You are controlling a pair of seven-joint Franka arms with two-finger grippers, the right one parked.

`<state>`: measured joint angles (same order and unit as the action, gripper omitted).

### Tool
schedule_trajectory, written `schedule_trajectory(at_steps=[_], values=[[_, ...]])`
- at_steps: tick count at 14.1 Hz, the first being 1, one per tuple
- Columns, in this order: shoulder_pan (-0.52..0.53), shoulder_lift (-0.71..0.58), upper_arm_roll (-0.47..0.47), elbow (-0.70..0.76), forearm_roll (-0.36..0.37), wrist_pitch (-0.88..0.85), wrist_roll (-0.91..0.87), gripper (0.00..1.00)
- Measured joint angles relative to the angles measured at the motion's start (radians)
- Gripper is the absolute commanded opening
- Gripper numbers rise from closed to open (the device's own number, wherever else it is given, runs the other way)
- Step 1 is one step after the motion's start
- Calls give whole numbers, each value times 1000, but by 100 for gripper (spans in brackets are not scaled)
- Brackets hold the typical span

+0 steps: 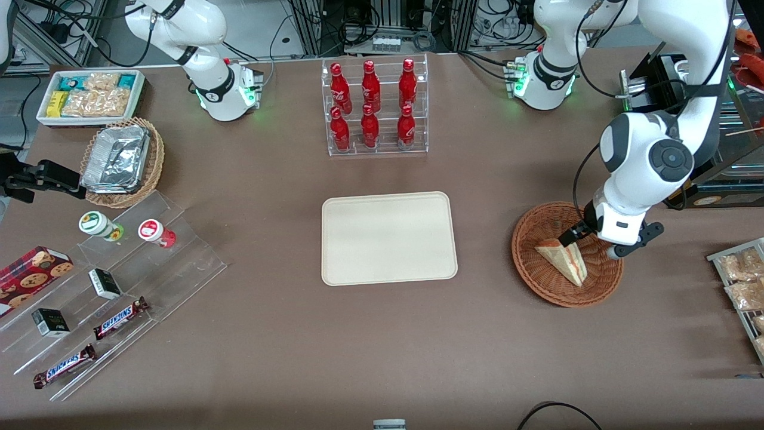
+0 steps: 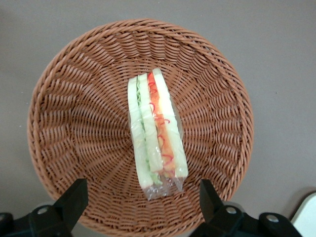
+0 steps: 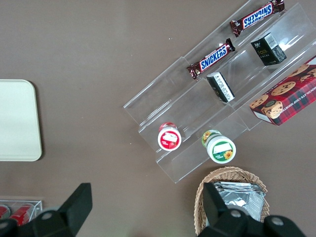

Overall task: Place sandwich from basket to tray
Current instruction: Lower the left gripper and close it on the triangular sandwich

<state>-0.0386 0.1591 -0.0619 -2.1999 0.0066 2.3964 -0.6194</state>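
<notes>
The sandwich (image 1: 564, 258), a clear-wrapped wedge with orange-red and green layers, lies in the reddish-brown wicker basket (image 1: 525, 263) toward the working arm's end of the table. My left gripper (image 1: 592, 243) hovers over the basket, open and empty. In the left wrist view the sandwich (image 2: 155, 131) lies in the middle of the basket (image 2: 64, 123). The gripper (image 2: 140, 202) is above one end of the sandwich, with its two black fingers wide apart and not touching it. The cream tray (image 1: 388, 237) lies bare at the table's middle.
A clear rack of red bottles (image 1: 375, 107) stands farther from the front camera than the tray. A wire rack of snack packets (image 1: 743, 286) is at the working arm's end. A tan foil basket (image 1: 122, 161), white snack bin (image 1: 89, 95) and acrylic snack stand (image 1: 113, 286) are toward the parked arm's end.
</notes>
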Motion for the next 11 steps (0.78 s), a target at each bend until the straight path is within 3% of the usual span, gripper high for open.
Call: schedule_trajectory(at_steps=[11], values=[[0,94,0,-7,0,123,-5,100]])
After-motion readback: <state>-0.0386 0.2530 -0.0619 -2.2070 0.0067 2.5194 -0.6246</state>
